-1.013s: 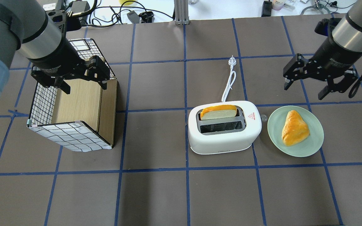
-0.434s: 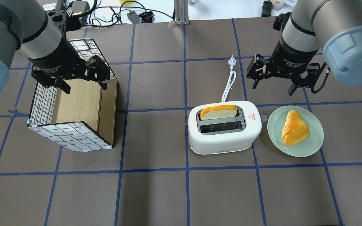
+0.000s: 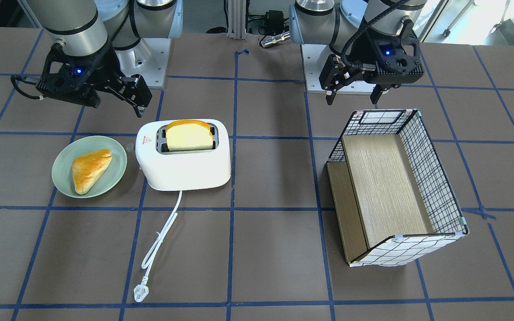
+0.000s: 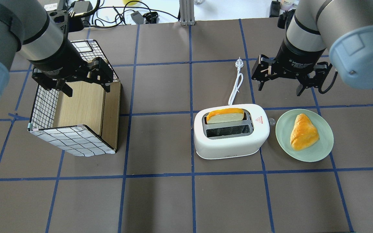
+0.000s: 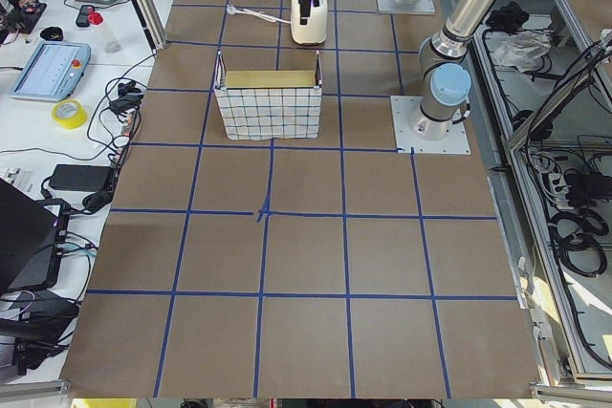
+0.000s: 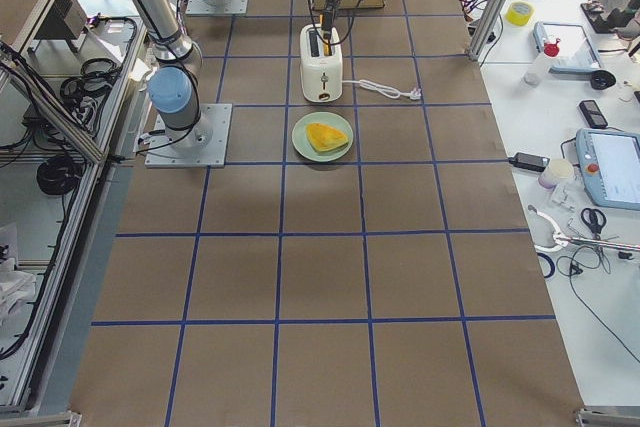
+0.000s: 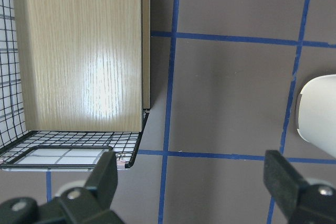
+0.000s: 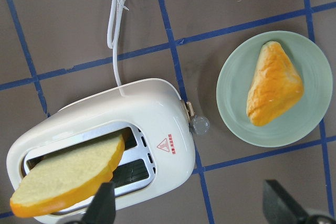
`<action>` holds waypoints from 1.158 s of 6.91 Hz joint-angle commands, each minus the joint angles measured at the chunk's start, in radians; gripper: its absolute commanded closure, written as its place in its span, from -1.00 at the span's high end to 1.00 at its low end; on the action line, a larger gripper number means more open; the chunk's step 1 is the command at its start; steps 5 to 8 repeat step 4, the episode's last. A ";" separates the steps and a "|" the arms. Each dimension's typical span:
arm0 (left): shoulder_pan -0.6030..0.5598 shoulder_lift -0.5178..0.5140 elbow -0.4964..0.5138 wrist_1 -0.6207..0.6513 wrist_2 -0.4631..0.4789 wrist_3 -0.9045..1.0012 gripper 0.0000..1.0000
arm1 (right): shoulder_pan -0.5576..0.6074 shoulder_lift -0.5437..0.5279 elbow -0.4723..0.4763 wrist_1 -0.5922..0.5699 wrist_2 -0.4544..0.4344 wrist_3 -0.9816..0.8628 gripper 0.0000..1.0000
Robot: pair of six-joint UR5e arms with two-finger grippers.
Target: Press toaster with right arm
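The white two-slot toaster (image 4: 231, 142) stands in the middle right of the table, with a bread slice (image 4: 225, 115) upright in its far slot. Its clear lever knob (image 4: 272, 121) sticks out of the right end, and its cord (image 4: 236, 84) runs away to the far side. My right gripper (image 4: 280, 89) is open and empty, hovering beyond the toaster's right end and the plate, apart from both. In the right wrist view the toaster (image 8: 142, 114) and knob (image 8: 200, 125) lie below the open gripper (image 8: 191, 203). My left gripper (image 4: 87, 90) is open and empty above the box.
A green plate (image 4: 283, 142) with a golden pastry (image 4: 303, 132) sits right of the toaster, close to the knob. A checked wire box (image 4: 73, 142) with wooden panels stands at the left. Cables and devices lie beyond the table's far edge.
My right arm has swung left and toward the far side, and its open gripper now hangs beyond the toaster's right end. The left arm and the objects have not moved.
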 commanded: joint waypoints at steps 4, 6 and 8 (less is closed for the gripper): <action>0.000 0.000 -0.001 0.000 0.001 0.000 1.00 | -0.006 -0.002 -0.006 0.010 -0.009 -0.001 1.00; 0.000 0.000 -0.001 0.000 0.001 0.000 1.00 | -0.006 -0.002 -0.006 0.010 -0.009 -0.001 1.00; 0.000 0.000 -0.001 0.000 0.001 0.000 1.00 | -0.006 -0.002 -0.006 0.010 -0.009 -0.001 1.00</action>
